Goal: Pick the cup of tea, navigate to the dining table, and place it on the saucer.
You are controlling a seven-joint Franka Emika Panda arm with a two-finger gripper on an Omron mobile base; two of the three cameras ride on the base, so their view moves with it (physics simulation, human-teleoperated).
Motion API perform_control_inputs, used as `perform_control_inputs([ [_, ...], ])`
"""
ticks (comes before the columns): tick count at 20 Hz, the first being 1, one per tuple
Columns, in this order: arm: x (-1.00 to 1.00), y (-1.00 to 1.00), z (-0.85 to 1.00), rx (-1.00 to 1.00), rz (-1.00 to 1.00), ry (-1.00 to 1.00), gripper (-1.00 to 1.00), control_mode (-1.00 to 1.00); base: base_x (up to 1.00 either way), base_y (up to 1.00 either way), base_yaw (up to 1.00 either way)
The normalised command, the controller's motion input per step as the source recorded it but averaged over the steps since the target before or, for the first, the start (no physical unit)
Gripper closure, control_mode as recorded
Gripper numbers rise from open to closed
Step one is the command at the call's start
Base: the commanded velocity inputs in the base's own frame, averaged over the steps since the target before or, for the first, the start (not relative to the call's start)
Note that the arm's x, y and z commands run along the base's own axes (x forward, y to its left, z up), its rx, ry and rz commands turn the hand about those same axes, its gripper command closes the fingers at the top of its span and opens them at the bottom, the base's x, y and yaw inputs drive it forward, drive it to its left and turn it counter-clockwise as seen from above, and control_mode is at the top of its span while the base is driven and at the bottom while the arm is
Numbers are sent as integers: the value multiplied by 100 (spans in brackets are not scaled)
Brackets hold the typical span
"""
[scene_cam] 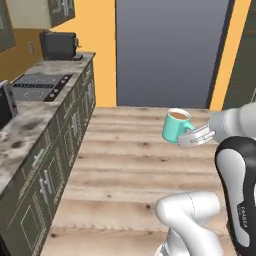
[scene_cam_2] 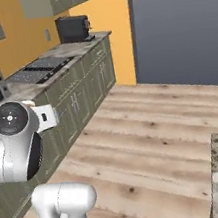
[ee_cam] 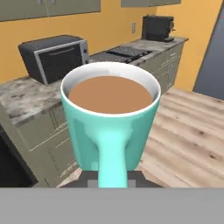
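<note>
hidden: hand [ee_cam: 112, 177] fingertips behind cup of tea [ee_cam: 110, 118] handle

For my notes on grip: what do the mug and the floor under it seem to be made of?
Cup of tea: looks like glazed ceramic, smooth teal outside, white inner rim with a soft sheen. Floor: looks like light wood planks, with grain lines and dark knots. Both are rendered, so this is only their look.

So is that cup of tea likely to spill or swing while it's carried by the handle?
Probably spill-prone: the cup of tea looks nearly full. Held only by its handle in the gripper, it might pivot. It looks rigid and upright.
</note>
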Motion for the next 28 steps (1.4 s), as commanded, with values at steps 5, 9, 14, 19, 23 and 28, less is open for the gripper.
perform_control_inputs([
  [5, 0, 0, 0, 0, 0, 0, 100, 100, 3, -2, -85],
  [9, 0, 0, 0, 0, 0, 0, 100, 100, 0, 6, -72],
  [14, 0, 0, 0, 0, 0, 0, 100, 100, 0, 32, -55],
  [19, 0, 0, 0, 0, 0, 0, 100, 100, 0, 32, -50],
  [23, 0, 0, 0, 0, 0, 0, 100, 100, 0, 18, -52],
  [28, 0, 0, 0, 0, 0, 0, 100, 100, 1, 46, -51],
])
